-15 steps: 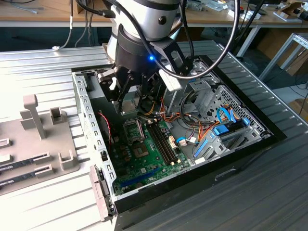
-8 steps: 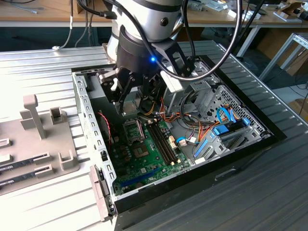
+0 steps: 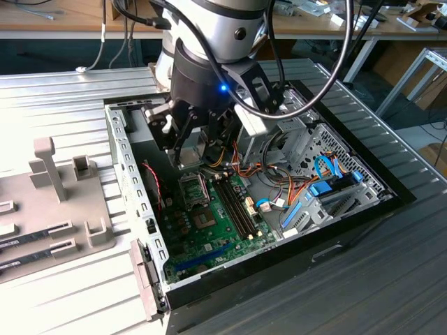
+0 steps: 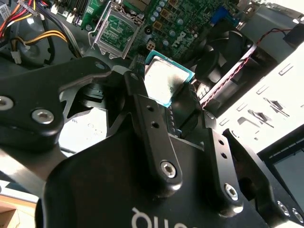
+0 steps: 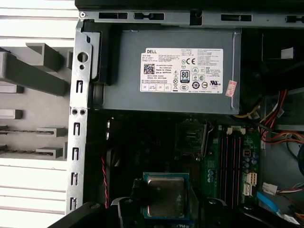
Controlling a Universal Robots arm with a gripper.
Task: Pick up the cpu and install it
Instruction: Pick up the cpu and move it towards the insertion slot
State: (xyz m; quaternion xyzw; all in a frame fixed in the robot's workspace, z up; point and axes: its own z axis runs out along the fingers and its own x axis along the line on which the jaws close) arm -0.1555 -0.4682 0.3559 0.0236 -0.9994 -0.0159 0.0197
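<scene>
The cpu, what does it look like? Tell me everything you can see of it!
The cpu is a small, flat square chip with a dull silver-grey metal lid and a thin blue-green rim. The gripper pinches it by two opposite edges between its black fingers, with the lid facing both wrist views. It hangs inside the open computer case, above the green motherboard. It is not yet in the socket.

cpu (image 5: pixel 166 194) w/ silver lid is pinched in the gripper (image 5: pixel 165 209), above the mobo near the socket (image 5: pixel 190 140). ram slots (image 5: pixel 232 156) run beside that, big grey psu (image 5: pixel 171 71) w/ white label past it.
</scene>
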